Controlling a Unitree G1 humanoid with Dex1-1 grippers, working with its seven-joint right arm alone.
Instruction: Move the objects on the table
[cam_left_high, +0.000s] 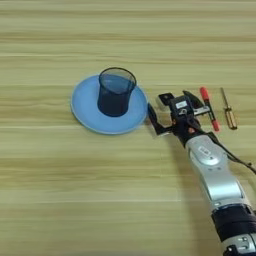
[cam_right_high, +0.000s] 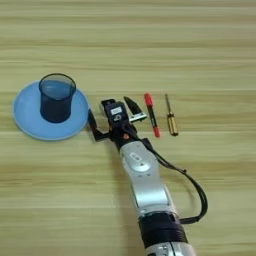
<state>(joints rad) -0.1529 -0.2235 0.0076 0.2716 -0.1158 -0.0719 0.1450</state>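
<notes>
Standing to the left of the end effector (cam_left_high: 171, 112) on the table (cam_left_high: 60, 200): a dark mesh cup (cam_left_high: 115, 91), upright on a light-blue plate (cam_left_high: 82, 107). Spread wide, empty, left finger just beside the plate rim. Hidden behind the wrist: the small block, unclear. Lying just right: red-capped marker (cam_left_high: 209, 108), then yellow-handled screwdriver (cam_left_high: 229, 111).
</notes>
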